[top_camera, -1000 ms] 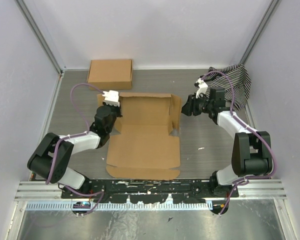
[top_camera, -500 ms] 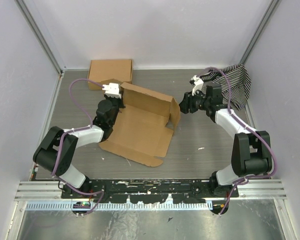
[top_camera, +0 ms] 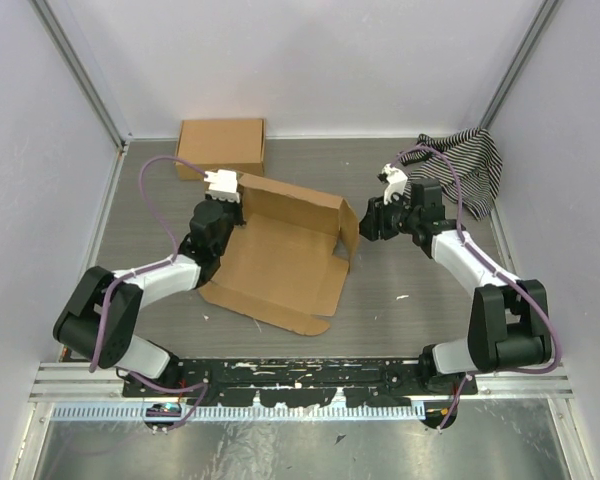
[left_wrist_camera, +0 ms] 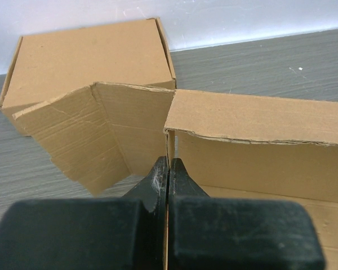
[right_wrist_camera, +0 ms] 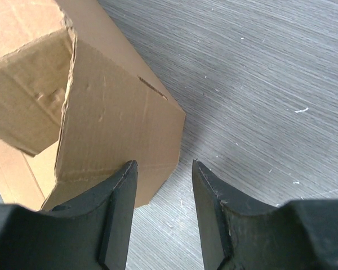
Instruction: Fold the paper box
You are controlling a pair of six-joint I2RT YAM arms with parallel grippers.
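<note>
Sprawling across the middle of the grey tabletop (top_camera: 410, 300), the paper box (top_camera: 280, 265) is seen half-formed. Its base panel is laid flat at an angle, the back wall is stood up, the right side flap (top_camera: 348, 228) is raised too, and the front lip isn't folded yet. A smaller closed box (top_camera: 220, 146) is parked just behind it at the far edge; whether the two touch can't be told. A striped cloth (top_camera: 470, 165) is bunched in the far right corner, well apart.

The left pincer (left_wrist_camera: 168, 169) is clamped tight on the back wall's left corner, with cardboard pinched between the fingers. The right pincer (right_wrist_camera: 164, 169) is partly open and lined up on the lower edge of the right flap, nothing gripped.

For this step to go well, the left hold should probably be kept firm so the box isn't dragged round. The right flap is best caught near its crease and swung inward along the score line, not yanked. Corrugated gets creased wrong pretty easily, so slow pressure is likely best.
</note>
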